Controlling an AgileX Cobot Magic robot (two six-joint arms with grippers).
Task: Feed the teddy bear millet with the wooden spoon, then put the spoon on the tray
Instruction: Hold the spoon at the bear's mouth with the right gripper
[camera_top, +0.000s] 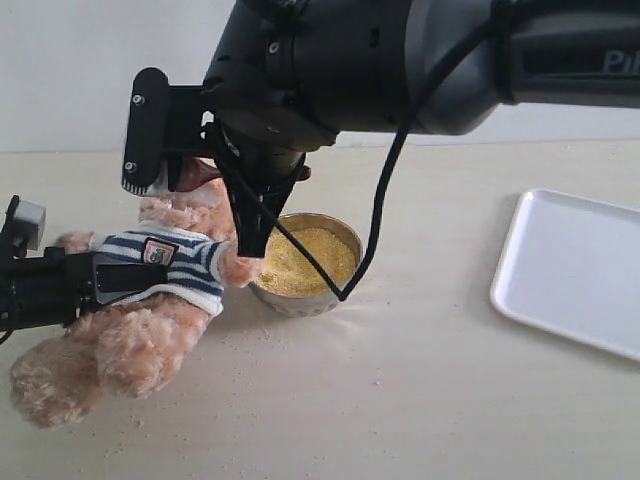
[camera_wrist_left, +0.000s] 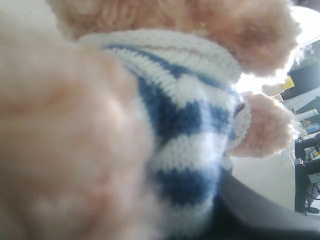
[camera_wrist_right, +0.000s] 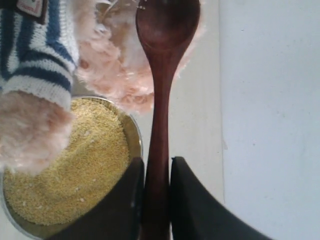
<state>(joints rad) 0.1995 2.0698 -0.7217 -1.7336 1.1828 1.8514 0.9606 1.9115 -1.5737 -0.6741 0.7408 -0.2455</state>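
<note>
The teddy bear (camera_top: 150, 300) is held up at the left in its striped shirt (camera_wrist_left: 190, 125). My left gripper (camera_top: 120, 275) is shut on its torso, and one dark finger (camera_wrist_left: 260, 215) shows beside the shirt. My right gripper (camera_wrist_right: 157, 167) reaches down from the big black arm (camera_top: 250, 185) and is shut on the handle of the wooden spoon (camera_wrist_right: 162, 90). The spoon's bowl (camera_top: 197, 172) rests against the fur of the bear's face and looks empty. Millet (camera_top: 305, 262) fills the metal bowl (camera_wrist_right: 131, 131) beside the bear's paw (camera_wrist_right: 30, 130). The white tray (camera_top: 575, 265) lies at the far right.
Scattered millet specks (camera_top: 255, 340) dot the table in front of the bowl and bear. A black cable (camera_top: 385, 190) hangs from the right arm over the bowl. A pale wall (camera_wrist_right: 270, 100) rises behind the table.
</note>
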